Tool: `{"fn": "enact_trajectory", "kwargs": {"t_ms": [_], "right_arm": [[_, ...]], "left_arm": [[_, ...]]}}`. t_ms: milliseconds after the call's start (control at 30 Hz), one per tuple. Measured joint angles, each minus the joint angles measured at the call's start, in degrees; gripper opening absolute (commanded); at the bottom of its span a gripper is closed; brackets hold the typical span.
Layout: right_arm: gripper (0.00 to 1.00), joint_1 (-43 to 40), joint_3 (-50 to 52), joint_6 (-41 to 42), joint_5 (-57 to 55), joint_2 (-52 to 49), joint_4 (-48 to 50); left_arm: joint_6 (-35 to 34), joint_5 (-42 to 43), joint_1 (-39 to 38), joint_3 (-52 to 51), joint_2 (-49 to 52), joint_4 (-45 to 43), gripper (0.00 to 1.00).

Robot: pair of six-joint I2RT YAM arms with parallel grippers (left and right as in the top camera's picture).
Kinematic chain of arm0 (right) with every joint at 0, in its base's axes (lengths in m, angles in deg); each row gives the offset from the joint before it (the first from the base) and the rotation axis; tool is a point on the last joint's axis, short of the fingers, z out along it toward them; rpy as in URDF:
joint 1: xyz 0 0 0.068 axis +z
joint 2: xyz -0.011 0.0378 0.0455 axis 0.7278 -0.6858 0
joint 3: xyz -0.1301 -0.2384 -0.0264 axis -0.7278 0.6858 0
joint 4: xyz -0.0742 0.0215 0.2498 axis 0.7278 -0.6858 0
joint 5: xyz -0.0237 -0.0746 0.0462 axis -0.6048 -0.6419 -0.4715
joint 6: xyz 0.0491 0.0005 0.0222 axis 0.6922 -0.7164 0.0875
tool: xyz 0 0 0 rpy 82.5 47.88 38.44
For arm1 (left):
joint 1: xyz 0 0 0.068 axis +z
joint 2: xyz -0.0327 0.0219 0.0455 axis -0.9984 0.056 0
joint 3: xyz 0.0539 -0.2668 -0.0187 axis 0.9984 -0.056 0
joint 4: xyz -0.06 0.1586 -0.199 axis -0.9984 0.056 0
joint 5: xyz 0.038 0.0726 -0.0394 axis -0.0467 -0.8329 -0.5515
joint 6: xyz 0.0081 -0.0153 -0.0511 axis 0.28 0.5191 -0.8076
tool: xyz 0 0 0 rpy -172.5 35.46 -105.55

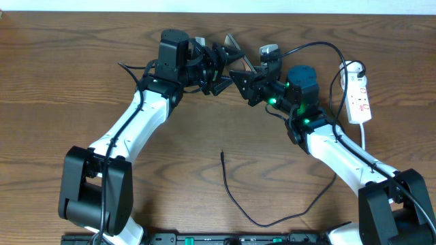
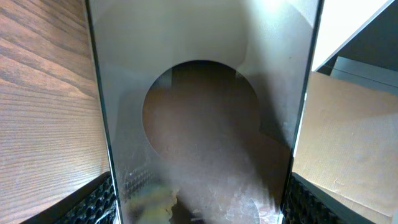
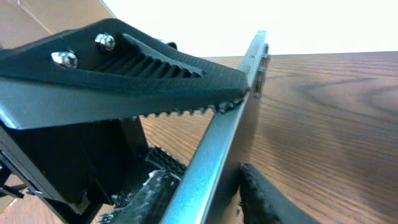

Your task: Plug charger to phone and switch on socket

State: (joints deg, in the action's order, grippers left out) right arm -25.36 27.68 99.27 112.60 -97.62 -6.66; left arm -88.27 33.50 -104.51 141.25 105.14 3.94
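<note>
The phone is held on edge above the table at the back centre, between both grippers. In the left wrist view its glassy face fills the space between my left fingers, which are shut on its two long edges. In the right wrist view its metal edge runs between my right fingers, which are closing on it. My left gripper and right gripper almost meet. The charger lies loose on the table, its plug tip pointing away. The socket lies at the far right.
The socket's white cord runs down past my right arm. A thick black robot cable arcs over the right wrist. One finger of the left gripper crosses the top of the right wrist view. Bare wooden table lies around the charger.
</note>
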Motion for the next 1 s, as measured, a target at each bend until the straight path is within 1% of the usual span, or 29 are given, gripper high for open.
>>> {"fn": "enact_trajectory", "kwargs": {"t_ms": [133,233,467,500,533,567,600,633,667,1000], "right_arm": [[0.14,-0.11,0.0,-0.11,-1.11,0.0,-0.15],[0.01,-0.11,0.0,-0.24,-2.25,-0.02,-0.31],[0.01,-0.22,0.0,-0.55,-2.89,-0.15,-0.33],[0.01,-0.22,0.0,-0.55,-2.89,-0.15,-0.33],[0.01,-0.22,0.0,-0.55,-2.89,-0.15,-0.33],[0.01,-0.22,0.0,-0.57,-2.89,-0.15,-0.33],[0.01,-0.22,0.0,-0.55,-2.89,-0.15,-0.33],[0.01,-0.22,0.0,-0.55,-2.89,-0.15,-0.33],[0.01,-0.22,0.0,-0.68,-2.82,-0.15,-0.31],[0.01,-0.13,0.0,-0.59,-2.16,-0.37,-0.26]], "left_arm": [[0.0,-0.13,0.15,0.0,0.0,-0.02,0.07],[0.0,-0.07,0.26,0.0,-0.02,0.0,0.07],[0.0,-0.07,0.31,0.0,-0.07,0.04,0.08],[0.0,-0.07,0.31,0.0,-0.07,0.04,0.17],[0.0,-0.09,0.31,0.0,-0.07,0.04,0.36],[0.0,-0.07,0.31,0.0,-0.07,0.04,0.58],[0.0,-0.09,0.31,0.0,-0.07,0.04,0.76],[0.0,-0.07,0.31,0.0,-0.07,0.04,0.92],[0.2,-0.07,0.33,0.0,-0.07,0.0,0.95],[0.17,1.57,1.11,0.0,-0.26,-0.61,0.96]]}}
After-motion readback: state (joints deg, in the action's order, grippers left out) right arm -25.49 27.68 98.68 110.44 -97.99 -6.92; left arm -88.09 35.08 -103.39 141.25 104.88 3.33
